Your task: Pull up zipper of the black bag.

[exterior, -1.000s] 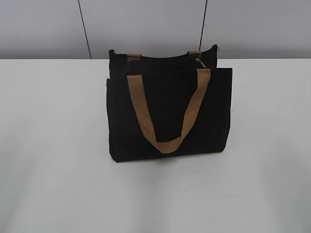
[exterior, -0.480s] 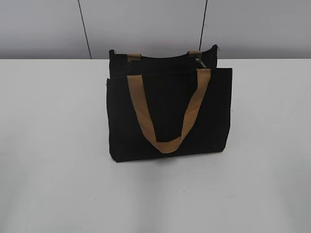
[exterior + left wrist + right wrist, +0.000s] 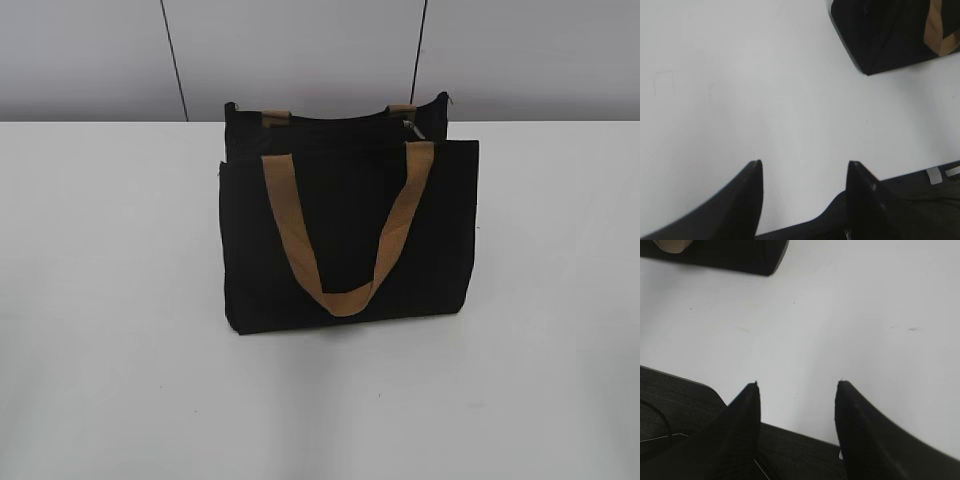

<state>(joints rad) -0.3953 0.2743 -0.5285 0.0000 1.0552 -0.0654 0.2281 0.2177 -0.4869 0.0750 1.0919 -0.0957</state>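
Observation:
The black bag (image 3: 345, 225) stands upright on the white table (image 3: 110, 300), its front tan handle (image 3: 345, 295) hanging down the front. The zipper runs along the top rim, with its small silvery pull (image 3: 410, 125) near the right end. Neither arm shows in the exterior view. My left gripper (image 3: 805, 165) is open and empty over the bare table, with the bag's lower corner (image 3: 875, 45) far ahead at the upper right. My right gripper (image 3: 797, 385) is open and empty, with the bag's bottom edge (image 3: 740, 257) at the upper left.
A grey panelled wall (image 3: 300, 50) rises behind the table. A dark surface lies past the table's near edge in the left wrist view (image 3: 920, 210) and the right wrist view (image 3: 675, 410).

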